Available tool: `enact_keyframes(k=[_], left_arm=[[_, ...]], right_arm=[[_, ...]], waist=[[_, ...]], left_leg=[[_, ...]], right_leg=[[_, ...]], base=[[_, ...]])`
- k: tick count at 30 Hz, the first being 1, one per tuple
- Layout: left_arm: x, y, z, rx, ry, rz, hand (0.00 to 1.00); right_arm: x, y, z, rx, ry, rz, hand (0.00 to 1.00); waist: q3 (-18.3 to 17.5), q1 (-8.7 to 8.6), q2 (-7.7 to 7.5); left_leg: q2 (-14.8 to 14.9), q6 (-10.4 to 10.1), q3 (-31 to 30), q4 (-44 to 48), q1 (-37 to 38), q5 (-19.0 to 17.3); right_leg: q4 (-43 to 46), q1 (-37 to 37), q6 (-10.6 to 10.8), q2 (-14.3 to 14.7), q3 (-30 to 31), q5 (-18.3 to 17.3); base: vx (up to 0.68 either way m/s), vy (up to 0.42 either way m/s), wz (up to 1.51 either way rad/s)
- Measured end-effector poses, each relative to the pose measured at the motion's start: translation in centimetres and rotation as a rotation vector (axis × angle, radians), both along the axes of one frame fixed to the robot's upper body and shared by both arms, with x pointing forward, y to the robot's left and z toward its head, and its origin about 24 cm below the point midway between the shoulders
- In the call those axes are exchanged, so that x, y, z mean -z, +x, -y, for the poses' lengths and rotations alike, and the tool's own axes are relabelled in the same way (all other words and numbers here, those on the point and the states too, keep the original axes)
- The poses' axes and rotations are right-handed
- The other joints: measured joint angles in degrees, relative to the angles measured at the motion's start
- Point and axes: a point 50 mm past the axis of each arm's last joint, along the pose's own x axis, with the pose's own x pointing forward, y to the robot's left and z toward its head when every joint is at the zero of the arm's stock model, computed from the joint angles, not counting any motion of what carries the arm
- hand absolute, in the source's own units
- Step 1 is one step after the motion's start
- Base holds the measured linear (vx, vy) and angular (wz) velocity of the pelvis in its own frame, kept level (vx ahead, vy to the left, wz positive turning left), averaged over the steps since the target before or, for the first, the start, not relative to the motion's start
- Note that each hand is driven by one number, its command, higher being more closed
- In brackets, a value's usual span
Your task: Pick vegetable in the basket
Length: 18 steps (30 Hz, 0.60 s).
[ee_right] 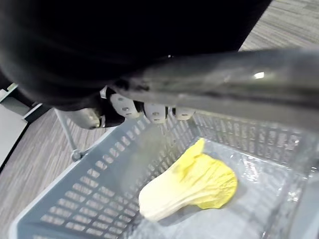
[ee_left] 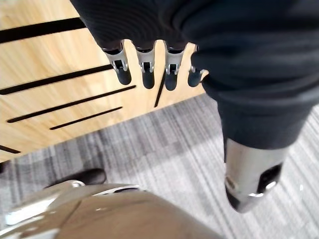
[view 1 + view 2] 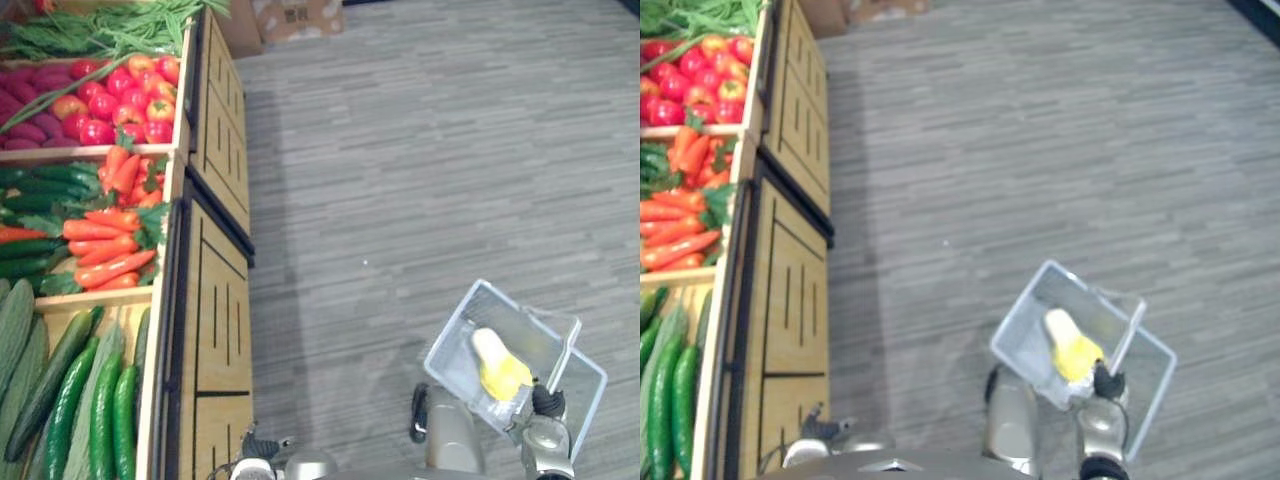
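A pale grey plastic basket [image 3: 448, 338] hangs low at my right side over the floor. In it lies a yellow-white cabbage [image 3: 498, 366], seen up close in the right wrist view as the cabbage [image 1: 192, 186] against the basket's mesh wall [image 1: 84, 201]. My right hand [image 3: 546, 415] is shut on the basket's grey handle [image 1: 224, 82], its fingers [image 1: 149, 110] curled round the bar. My left hand [image 2: 147, 72] hangs open with straight fingers beside the stall's wooden front and holds nothing.
A wooden stall [image 3: 215, 330] runs along my left. Its crates hold cucumbers [image 3: 95, 400], carrots [image 3: 110, 240], red tomatoes [image 3: 125, 100] and green beans [image 3: 100, 30]. A cardboard box [image 3: 295, 18] sits at the far end. Grey striped carpet [image 3: 430, 160] spreads to the right.
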Motion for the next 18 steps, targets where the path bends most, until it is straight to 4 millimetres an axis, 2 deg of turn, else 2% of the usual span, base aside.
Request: enact_keyframes(k=[1, 2, 3, 5, 6, 7, 8, 9, 10, 11, 13, 14, 15, 16, 17, 18], left_arm=[[-0.1, -0.2, -0.7, -0.012, 0.018, 0.000, 0.00], [0.0, -0.2, 0.0, -0.023, 0.002, 0.003, 0.00], [0.1, -0.3, 0.3, -0.028, -0.005, 0.004, 0.00], [0.1, -0.4, 0.2, -0.052, -0.001, 0.006, 0.00], [0.1, -0.5, 0.2, -0.060, -0.002, 0.005, 0.00], [0.1, -0.7, 0.0, -0.081, -0.004, 0.007, 0.00], [0.0, -0.8, -0.2, -0.089, -0.001, 0.009, 0.00], [0.0, -1.1, -0.2, -0.101, 0.003, 0.013, 0.00], [0.0, -1.0, -0.1, -0.102, 0.003, 0.018, 0.00], [-0.1, -1.0, -0.3, -0.108, 0.005, 0.023, 0.00], [-0.1, -1.0, -0.3, -0.118, 0.005, 0.025, 0.00], [-0.1, -1.0, -0.4, -0.121, 0.005, 0.023, 0.00], [-0.1, -1.1, -0.4, -0.122, 0.007, 0.022, 0.00], [0.0, -1.3, -0.4, -0.123, 0.007, 0.011, 0.00], [0.2, -1.9, -0.2, -0.118, 0.003, -0.014, 0.00], [0.3, -2.2, -0.2, -0.113, 0.003, -0.026, 0.00]], right_arm=[[0.6, -0.7, -0.3, 0.004, 0.012, -0.032, 1.00], [0.8, -1.1, -0.1, 0.006, 0.014, -0.054, 1.00], [0.8, -1.0, -0.1, 0.006, 0.015, -0.055, 1.00], [1.4, -1.4, -0.4, 0.008, 0.039, -0.086, 1.00], [1.6, -1.9, -0.4, 0.012, 0.043, -0.104, 1.00], [1.9, -2.6, -0.5, 0.006, 0.045, -0.130, 1.00], [2.0, -2.9, -0.7, -0.007, 0.045, -0.143, 1.00], [2.1, -3.2, -0.7, -0.026, 0.040, -0.159, 1.00], [2.2, -3.4, -0.6, -0.034, 0.039, -0.171, 1.00], [2.3, -3.5, -0.6, -0.035, 0.042, -0.177, 1.00], [2.3, -3.5, -0.7, -0.036, 0.046, -0.175, 1.00], [2.3, -3.2, -0.8, -0.038, 0.050, -0.170, 1.00], [2.3, -3.2, -0.9, -0.039, 0.053, -0.170, 1.00], [2.4, -3.4, -0.9, -0.037, 0.056, -0.174, 1.00], [2.5, -4.1, -0.9, -0.032, 0.057, -0.187, 1.00], [2.6, -4.4, -0.9, -0.027, 0.058, -0.190, 1.00]], waist=[[-1.31, -0.15, -0.40], [-2.31, -0.28, 1.04], [-2.57, -0.15, 1.51], [-2.79, -0.13, 1.97], [-2.81, -0.29, 2.04], [-2.29, -0.17, 1.14], [-2.28, 0.17, 1.16], [-2.25, 0.95, 1.18], [-2.20, 1.52, 1.07], [-2.10, 1.65, 0.91], [-2.08, 1.86, 0.87], [-1.94, 2.21, 0.65], [-1.83, 2.37, 0.47], [-1.68, 2.48, 0.23], [-1.82, 2.40, 0.63], [-1.94, 2.50, 1.06]], left_leg=[[-0.17, -0.11, -0.60, 1.53, -0.99, 0.05], [1.73, 0.39, -2.00, 3.75, -2.80, 1.37], [2.24, 0.59, -2.68, 5.56, -3.99, 2.75], [4.01, 0.83, -6.16, 14.64, -9.07, 8.67], [4.76, 1.14, -7.47, 20.43, -11.97, 12.74], [5.92, 1.83, -7.91, 29.06, -16.22, 18.67], [6.41, 1.75, -7.29, 34.27, -18.17, 18.32], [6.89, 2.16, -4.67, 44.70, -22.03, 14.30], [6.15, 2.06, -1.79, 51.49, -24.76, 10.60], [4.28, 2.55, 0.87, 54.98, -27.63, 7.46], [1.72, 2.94, 4.67, 55.68, -31.32, 3.52], [-0.15, 3.85, 8.82, 53.54, -33.85, 1.00], [-1.15, 4.96, 11.23, 51.36, -34.85, 0.07], [-3.32, 6.62, 15.85, 43.29, -35.78, -0.43], [-5.06, 9.61, 20.35, 30.94, -35.35, 3.40], [-5.54, 14.13, 22.88, 25.54, -34.94, 5.72]], right_leg=[[-3.10, 0.67, 0.05, -0.06, 0.39, -4.13], [-4.50, 1.46, -0.60, 1.35, -1.33, -4.87], [-5.15, 1.95, -1.05, 1.97, -1.51, -4.85], [-8.91, 6.39, -2.36, 3.64, -3.91, -5.32], [-11.20, 9.35, -2.85, 4.16, -5.39, -5.59], [-14.88, 13.77, -3.69, 4.82, -6.70, -5.55], [-16.63, 15.88, -4.31, 5.22, -7.04, -5.40], [-20.46, 20.36, -5.19, 6.14, -7.19, -4.96], [-24.05, 24.33, -5.67, 6.56, -7.12, -4.30], [-26.81, 27.71, -5.55, 6.54, -7.12, -4.19], [-29.02, 30.58, -5.37, 6.28, -7.12, -4.08], [-30.01, 32.14, -5.30, 5.78, -6.97, -4.05], [-30.16, 32.75, -5.28, 5.33, -6.96, -4.05], [-30.49, 34.48, -4.65, 4.55, -7.44, -3.92], [-30.53, 36.47, -3.10, 4.93, -8.89, -3.96], [-30.44, 37.34, -2.17, 5.84, -9.34, -4.27]], base=[[0.28, -0.305, 0.33], [0.28, -0.248, 0.24], [0.29, -0.254, 0.19], [0.27, -0.232, 0.28], [0.34, -0.234, 0.46], [0.34, -0.227, 0.39], [0.35, -0.218, 0.17], [0.37, -0.169, -0.14], [0.46, -0.158, -0.17], [0.38, -0.081, -0.10], [0.36, -0.003, -0.05], [0.36, 0.042, -0.11], [0.40, 0.085, -0.09], [0.41, 0.104, 0.04], [0.42, 0.107, 0.15], [0.45, 0.109, 0.56]])
